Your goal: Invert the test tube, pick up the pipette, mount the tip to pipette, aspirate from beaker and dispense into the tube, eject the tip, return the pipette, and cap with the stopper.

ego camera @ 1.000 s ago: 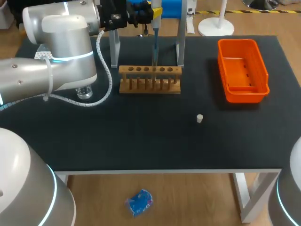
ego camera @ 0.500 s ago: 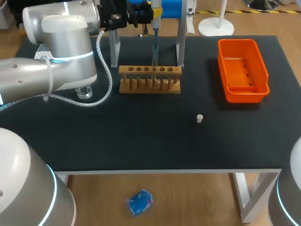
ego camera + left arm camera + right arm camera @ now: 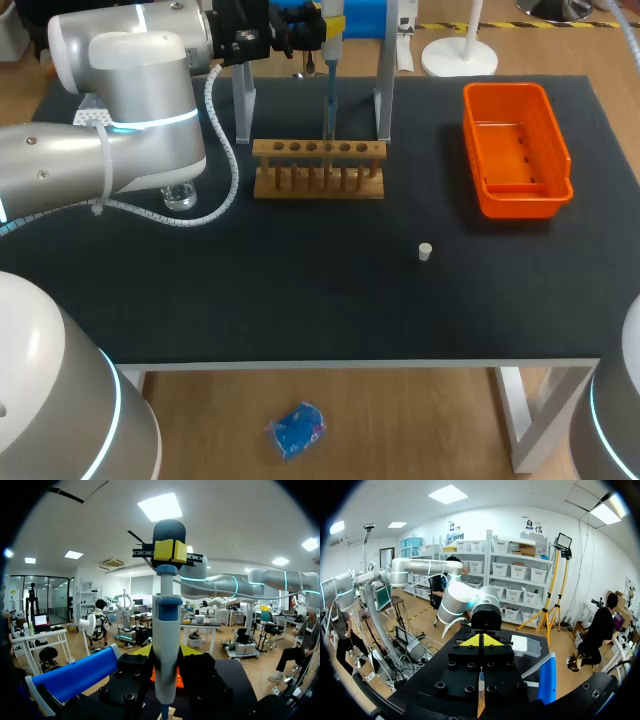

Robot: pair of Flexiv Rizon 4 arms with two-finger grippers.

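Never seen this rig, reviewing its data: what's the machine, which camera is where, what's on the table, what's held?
It's a two-armed robot at a black table. The head view looks down from above and behind; the other two come from wrist cameras. On the table: a wooden tube rack, an orange bin, a white stopper, a beaker half hidden under the left arm. The left gripper holds a pipette upright by the rack; the right gripper is shut, empty.
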